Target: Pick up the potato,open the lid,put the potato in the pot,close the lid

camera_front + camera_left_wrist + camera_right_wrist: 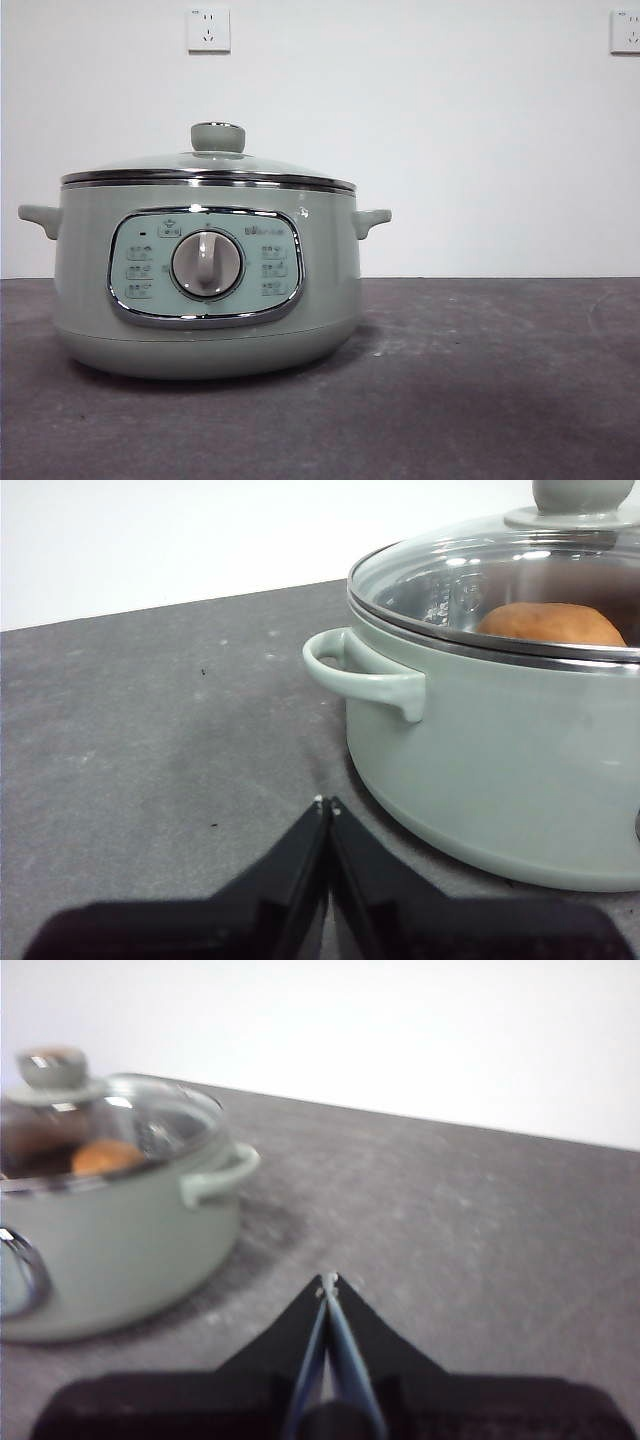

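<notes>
The pale green pot [205, 290] stands on the dark table, left of centre in the front view. Its glass lid [208, 165] with the green knob [218, 137] sits closed on the rim. Through the glass, both wrist views show the orange-brown potato [550, 625] [105, 1156] lying inside the pot [500, 770] [110, 1230]. My left gripper [326, 804] is shut and empty, low over the table beside one side handle [365, 675]. On the pot's other side my right gripper [327, 1282] is shut with nothing in it, a little way off from the other handle [222, 1177].
The dark grey table [480, 380] stretches bare to the right of the pot in the front view. A white wall stands behind it with two sockets [208, 30] [625, 30]. Neither arm shows in the front view.
</notes>
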Controlling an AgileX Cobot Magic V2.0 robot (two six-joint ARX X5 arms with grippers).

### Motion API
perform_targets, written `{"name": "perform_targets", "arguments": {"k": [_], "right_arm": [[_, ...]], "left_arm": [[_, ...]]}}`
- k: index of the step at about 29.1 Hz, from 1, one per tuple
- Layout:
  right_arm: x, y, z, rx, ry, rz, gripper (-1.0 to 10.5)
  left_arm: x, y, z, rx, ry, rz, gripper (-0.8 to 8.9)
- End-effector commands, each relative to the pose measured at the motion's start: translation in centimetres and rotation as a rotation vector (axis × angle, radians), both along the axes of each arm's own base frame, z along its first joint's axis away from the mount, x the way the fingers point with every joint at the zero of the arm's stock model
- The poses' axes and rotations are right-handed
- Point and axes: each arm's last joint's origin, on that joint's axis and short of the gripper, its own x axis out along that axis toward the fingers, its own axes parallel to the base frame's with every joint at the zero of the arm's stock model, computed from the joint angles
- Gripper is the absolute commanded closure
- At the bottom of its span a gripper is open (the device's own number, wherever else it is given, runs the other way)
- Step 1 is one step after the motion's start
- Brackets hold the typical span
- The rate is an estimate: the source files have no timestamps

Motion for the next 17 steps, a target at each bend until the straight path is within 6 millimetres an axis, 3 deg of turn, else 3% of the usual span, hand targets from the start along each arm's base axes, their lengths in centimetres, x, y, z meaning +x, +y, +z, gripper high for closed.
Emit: {"name": "perform_targets", "arguments": {"k": [1, 9, 17], "right_arm": [[-0.2, -0.1, -1.4, 0.026, -0.008, -0.009, 9.5], [-0.1, -0.1, -4.0, 0.082, 0.062, -0.023, 9.5], [-0.1, -0.1, -4.3, 0.071, 0.101, -0.025, 9.5]], "left_arm": [[0.1, 0.0, -0.4, 0.002, 0.009, 0.005, 8.17], [0.1, 0.0, -0.4, 0.002, 0.009, 0.005, 8.17], [0.1, 0.0, -0.4, 0.002, 0.009, 0.005, 8.17]]}}
